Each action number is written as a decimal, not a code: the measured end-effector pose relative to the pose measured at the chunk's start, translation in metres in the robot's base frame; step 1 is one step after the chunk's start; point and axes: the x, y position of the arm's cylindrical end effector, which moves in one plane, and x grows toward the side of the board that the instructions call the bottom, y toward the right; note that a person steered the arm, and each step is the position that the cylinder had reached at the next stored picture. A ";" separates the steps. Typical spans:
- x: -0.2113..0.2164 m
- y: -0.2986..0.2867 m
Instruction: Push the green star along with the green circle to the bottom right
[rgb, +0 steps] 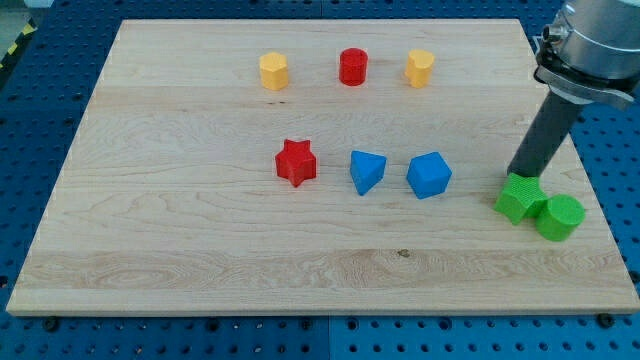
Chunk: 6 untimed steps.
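The green star (519, 199) lies near the board's right edge, low in the view. The green circle (559, 217) touches it on its lower right. My tip (517, 175) stands at the star's upper edge, touching it or just behind it, at the end of the dark rod that slants down from the view's top right.
A red star (296, 162), a blue triangular block (366, 171) and a blue cube (429, 175) sit in a row mid-board. A yellow block (273, 71), a red cylinder (353, 67) and another yellow block (420, 68) line the top. The wooden board (200, 250) ends just right of the green circle.
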 end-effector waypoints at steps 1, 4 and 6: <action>0.009 0.007; 0.050 0.012; 0.004 0.015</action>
